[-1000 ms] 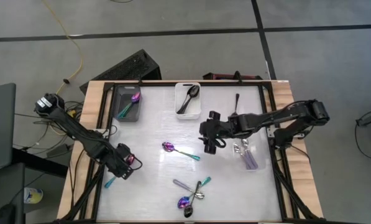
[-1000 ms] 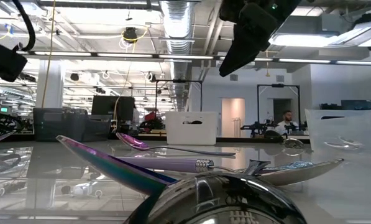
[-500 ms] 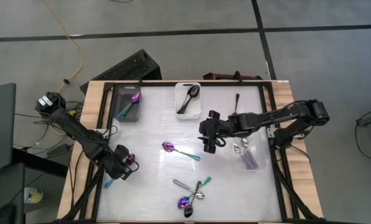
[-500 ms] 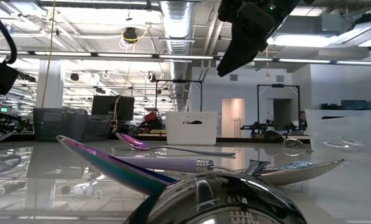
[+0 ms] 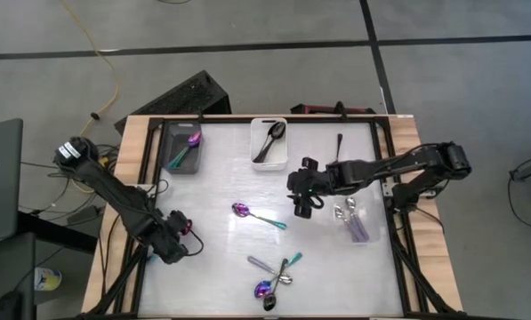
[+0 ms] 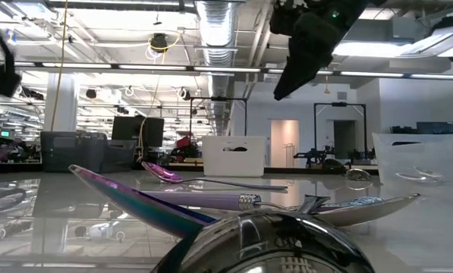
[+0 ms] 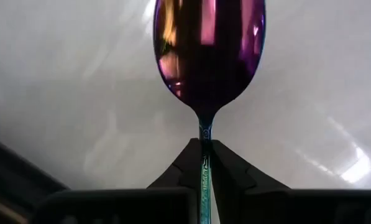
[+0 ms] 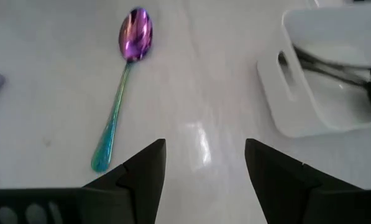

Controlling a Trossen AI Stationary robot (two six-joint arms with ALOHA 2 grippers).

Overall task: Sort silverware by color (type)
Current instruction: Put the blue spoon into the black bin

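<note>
While several spoons are binned, sorting looks roughly half done.
Left gripper (image 7: 204, 163) is clamped on a purple spoon's (image 7: 208, 56) teal handle, left of the white bin (image 5: 269, 164) near the table's left edge; right gripper (image 8: 204, 163) hangs spread and empty just right of that bin. Grey bin (image 5: 171, 156), white bin and clear bin (image 5: 363, 233) hold spoons; a lone purple spoon (image 5: 256, 214) and a mixed pile (image 5: 276, 276) remain below the white bin.

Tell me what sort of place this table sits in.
Most likely a robotics lab or workshop in an industrial-style hall. The low view shows exposed ceiling ducts and a row of monitors on benches. From above, the table stands on bare concrete with a yellow cable.
</note>
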